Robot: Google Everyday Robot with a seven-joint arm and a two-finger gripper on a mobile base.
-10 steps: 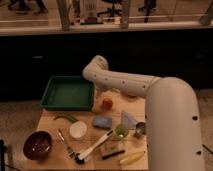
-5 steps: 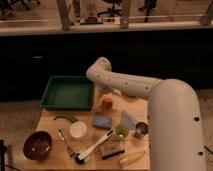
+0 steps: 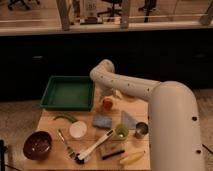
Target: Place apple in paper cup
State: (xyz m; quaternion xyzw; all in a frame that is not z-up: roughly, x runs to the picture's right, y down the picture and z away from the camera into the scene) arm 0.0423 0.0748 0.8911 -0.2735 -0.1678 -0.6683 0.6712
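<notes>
while the camera view shows the arm bending down at the centre of the frame, the gripper (image 3: 110, 94) sits directly over the apple (image 3: 107, 104), touching it or nearly so; it is open, not clamped on the fruit. the paper cup (image 3: 78, 129) stands to the lower left of the apple, near, so the carry likely runs down-left.

gripper (image 3: 108, 97) low above the table, directly over apple (image 3: 107, 105), just beside green tray (image 3: 67, 93). paper cup (image 3: 77, 129) upright, apart from apple, front-left. 1 metal cup (image 3: 141, 130) at right.
</notes>
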